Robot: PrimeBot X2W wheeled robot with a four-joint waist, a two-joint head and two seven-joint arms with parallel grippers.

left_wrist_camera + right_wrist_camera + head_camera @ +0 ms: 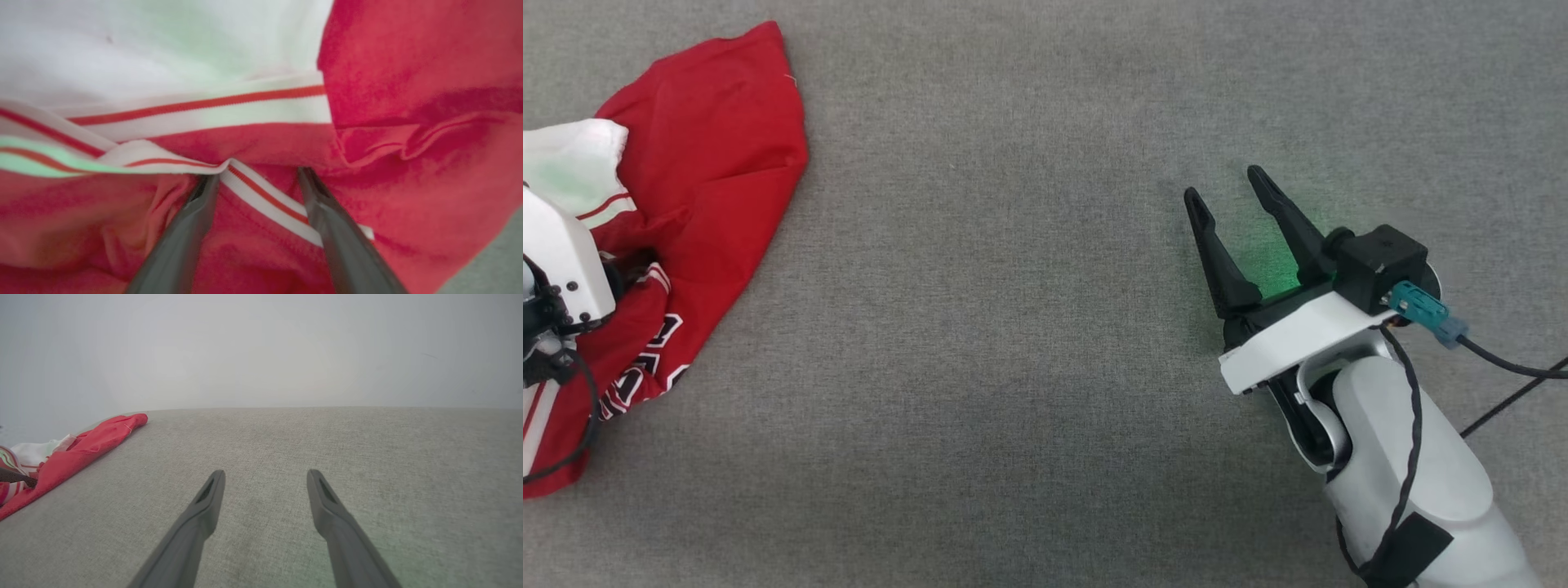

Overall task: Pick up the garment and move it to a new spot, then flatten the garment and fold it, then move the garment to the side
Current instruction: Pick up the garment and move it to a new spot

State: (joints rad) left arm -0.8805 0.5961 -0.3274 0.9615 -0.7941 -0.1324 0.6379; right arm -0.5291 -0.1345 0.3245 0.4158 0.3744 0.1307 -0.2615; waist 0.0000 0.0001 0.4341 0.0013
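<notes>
Grasping: left gripper (257, 173) fingers spread, straddling garment (719, 163) striped trim (265, 196) for pickup.
Right gripper (1225, 183): fingers spread, empty, parked clear.

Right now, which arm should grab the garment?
Left. The left gripper is open, fingers straddling the striped trim of the garment; the right gripper is open over the grey surface, far from it.

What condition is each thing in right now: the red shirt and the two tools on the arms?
Shirt: crumpled in a loose heap, not folded, lying on the grey surface.
Left tool: open, its fingers spread and pushed into the shirt, with striped trim between them.
Right tool: open, holding nothing, over a bare part of the grey surface.
</notes>
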